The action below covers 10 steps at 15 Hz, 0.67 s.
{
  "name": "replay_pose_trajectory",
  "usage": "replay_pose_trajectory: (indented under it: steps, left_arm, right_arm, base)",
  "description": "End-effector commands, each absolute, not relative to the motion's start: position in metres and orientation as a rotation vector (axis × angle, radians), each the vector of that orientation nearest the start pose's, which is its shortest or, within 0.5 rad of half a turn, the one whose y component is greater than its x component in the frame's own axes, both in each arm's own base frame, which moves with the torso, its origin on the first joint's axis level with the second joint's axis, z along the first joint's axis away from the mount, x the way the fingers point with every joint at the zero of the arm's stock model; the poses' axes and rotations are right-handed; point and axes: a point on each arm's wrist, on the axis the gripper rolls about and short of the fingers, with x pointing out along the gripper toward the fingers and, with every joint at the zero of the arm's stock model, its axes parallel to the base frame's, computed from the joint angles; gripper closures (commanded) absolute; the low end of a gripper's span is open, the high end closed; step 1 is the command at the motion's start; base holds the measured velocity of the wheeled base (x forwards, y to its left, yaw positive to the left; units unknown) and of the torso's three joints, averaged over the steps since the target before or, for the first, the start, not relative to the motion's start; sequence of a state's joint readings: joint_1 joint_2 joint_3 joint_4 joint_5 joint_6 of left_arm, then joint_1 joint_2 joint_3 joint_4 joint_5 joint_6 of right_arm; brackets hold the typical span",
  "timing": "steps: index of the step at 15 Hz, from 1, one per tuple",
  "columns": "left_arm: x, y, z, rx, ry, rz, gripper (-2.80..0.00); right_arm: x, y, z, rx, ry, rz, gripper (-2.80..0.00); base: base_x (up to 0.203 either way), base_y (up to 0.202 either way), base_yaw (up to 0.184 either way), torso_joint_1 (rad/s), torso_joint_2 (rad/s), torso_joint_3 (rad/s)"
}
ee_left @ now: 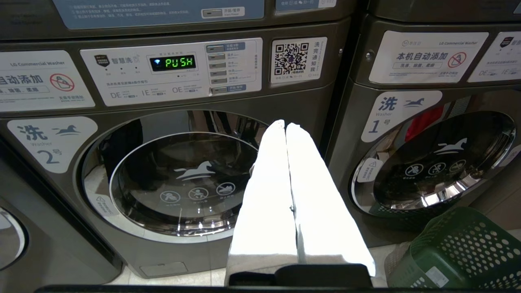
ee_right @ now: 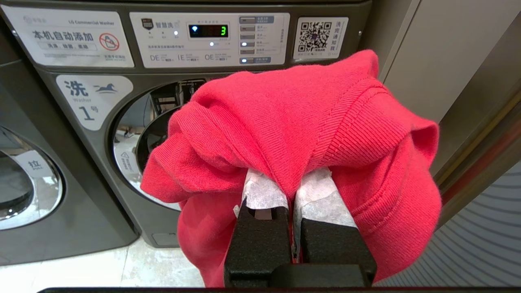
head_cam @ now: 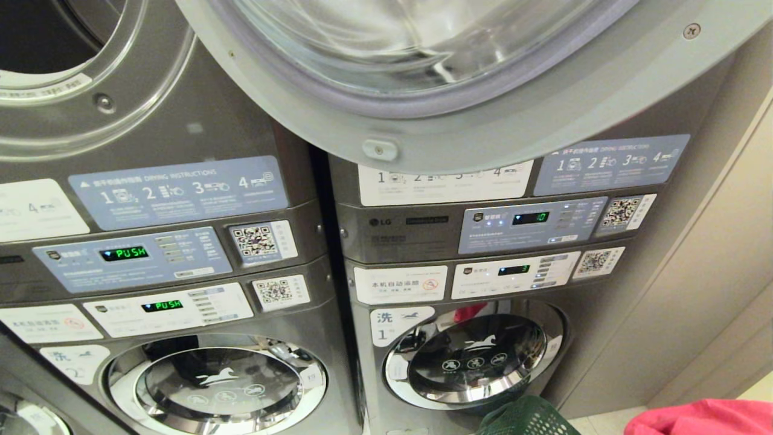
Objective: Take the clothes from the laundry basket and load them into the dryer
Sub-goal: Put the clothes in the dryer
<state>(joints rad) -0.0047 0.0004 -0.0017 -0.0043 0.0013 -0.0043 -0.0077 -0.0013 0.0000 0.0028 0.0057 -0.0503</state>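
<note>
Laundry room, stacked grey machines: upper dryer door [head_cam: 423,78] swung open overhead; green laundry basket [head_cam: 525,420] on the floor; right claw [ee_right: 291,191] clenched on red garment [ee_right: 293,122], carry step, next a lift into the drum; left claw [ee_left: 286,128] clenched, empty.

Left washer display [ee_left: 176,62]: "PUSH"; right washer display [ee_right: 208,31]: "3"; "LG" logo [head_cam: 377,222].

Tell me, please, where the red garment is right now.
The red garment hangs from the shut right gripper, in front of washer number 1; in the head view it shows at the bottom right, beside the green basket.
</note>
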Motion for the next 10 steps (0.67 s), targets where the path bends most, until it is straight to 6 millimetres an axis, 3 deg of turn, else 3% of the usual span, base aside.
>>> replay_pose_trajectory:
  steps: [1, 10]
  left_arm:
    - [-0.023, 0.0001, 0.0763, -0.005, -0.008, -0.003, 0.0]
    - [-0.023, 0.0001, 0.0763, -0.005, -0.008, -0.003, 0.0]
  right_arm:
    - [-0.0229, 0.0003, 0.0751, -0.051, 0.002, 0.0, 0.0]
    - [-0.0229, 0.0003, 0.0751, -0.051, 0.002, -0.001, 0.0]
  base:
    - [0.0, 0.0, 0.0, 0.131, -0.28, -0.145]
    - [0.0, 0.0, 0.0, 0.091, -0.19, -0.098]
